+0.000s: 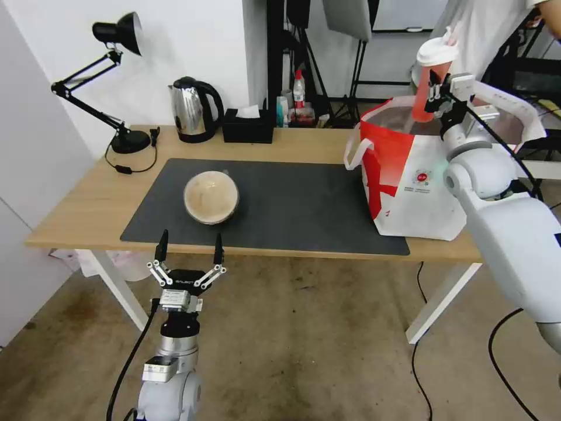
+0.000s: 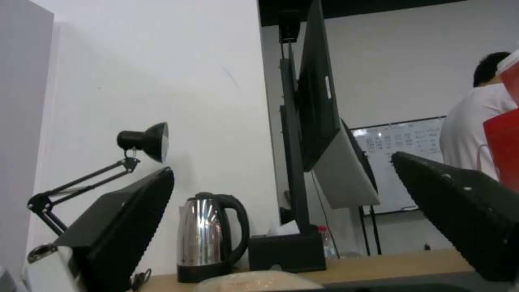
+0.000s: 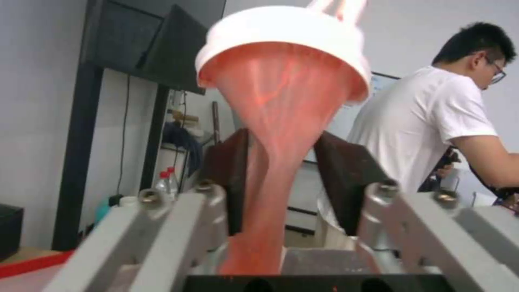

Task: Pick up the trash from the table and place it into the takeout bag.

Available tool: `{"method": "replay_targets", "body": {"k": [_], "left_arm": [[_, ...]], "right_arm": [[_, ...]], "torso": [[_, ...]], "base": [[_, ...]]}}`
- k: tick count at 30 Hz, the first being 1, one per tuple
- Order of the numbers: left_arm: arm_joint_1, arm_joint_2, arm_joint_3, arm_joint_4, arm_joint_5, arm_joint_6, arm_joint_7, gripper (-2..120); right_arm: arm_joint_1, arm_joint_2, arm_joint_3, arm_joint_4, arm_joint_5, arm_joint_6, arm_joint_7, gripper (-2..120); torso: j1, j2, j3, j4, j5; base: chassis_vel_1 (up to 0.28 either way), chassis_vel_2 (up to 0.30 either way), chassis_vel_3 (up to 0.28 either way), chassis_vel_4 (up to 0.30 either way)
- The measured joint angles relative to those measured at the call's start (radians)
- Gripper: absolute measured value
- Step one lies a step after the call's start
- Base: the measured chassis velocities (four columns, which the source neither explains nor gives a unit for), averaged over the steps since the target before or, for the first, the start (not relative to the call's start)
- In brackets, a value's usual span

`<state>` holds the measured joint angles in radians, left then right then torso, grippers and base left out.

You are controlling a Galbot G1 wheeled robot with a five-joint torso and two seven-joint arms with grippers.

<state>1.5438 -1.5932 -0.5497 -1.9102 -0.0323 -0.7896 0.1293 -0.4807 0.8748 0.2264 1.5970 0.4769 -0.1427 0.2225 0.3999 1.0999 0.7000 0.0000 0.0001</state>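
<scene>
Right gripper (image 1: 437, 96) jaws pinch red, white-lidded cup (image 1: 431, 82); left gripper (image 1: 189, 248) jaws spread

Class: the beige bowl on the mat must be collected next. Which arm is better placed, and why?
Probably left: the left gripper is open, just before the beige bowl; the right gripper holds the red cup over the takeout bag.

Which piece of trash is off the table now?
The red drink cup, clamped in the right pincer above the takeout bag. The beige bowl sits on the mat.
</scene>
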Motion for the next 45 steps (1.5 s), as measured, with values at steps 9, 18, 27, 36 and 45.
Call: {"method": "replay_targets", "body": {"k": [9,18,27,36,45], "left_arm": [[-0.004,0.000,0.006,0.000,0.002,0.003,0.000,100],[-0.001,-0.001,0.010,-0.005,0.006,0.004,0.000,100],[0.011,-0.001,0.009,-0.015,0.006,0.001,0.000,100],[0.011,-0.001,0.009,-0.022,0.007,0.001,0.000,100],[0.015,-0.001,0.005,-0.025,0.007,0.000,0.000,100]], "right_arm": [[-0.055,-0.042,0.028,0.073,0.014,-0.037,0.014,65],[-0.102,-0.084,0.048,0.129,0.036,-0.054,0.028,97],[-0.140,-0.123,0.068,0.180,0.069,-0.109,0.048,100],[-0.142,-0.126,0.071,0.200,0.078,-0.132,0.070,100],[-0.147,-0.131,0.072,0.207,0.078,-0.136,0.072,100]], "torso": [[0.000,0.000,0.000,-0.0001,0.0000],[0.000,0.000,0.000,0.0001,0.0000],[0.000,0.000,0.000,0.0000,0.0000],[0.000,0.000,0.000,0.0000,-0.0001],[0.000,0.000,0.000,0.0000,0.0000]], "base": [[0.000,0.000,0.000,0.000],[0.000,0.000,0.000,0.000],[0.000,0.000,0.000,0.000],[0.000,0.000,0.000,0.000],[0.000,0.000,0.000,0.000]]}}
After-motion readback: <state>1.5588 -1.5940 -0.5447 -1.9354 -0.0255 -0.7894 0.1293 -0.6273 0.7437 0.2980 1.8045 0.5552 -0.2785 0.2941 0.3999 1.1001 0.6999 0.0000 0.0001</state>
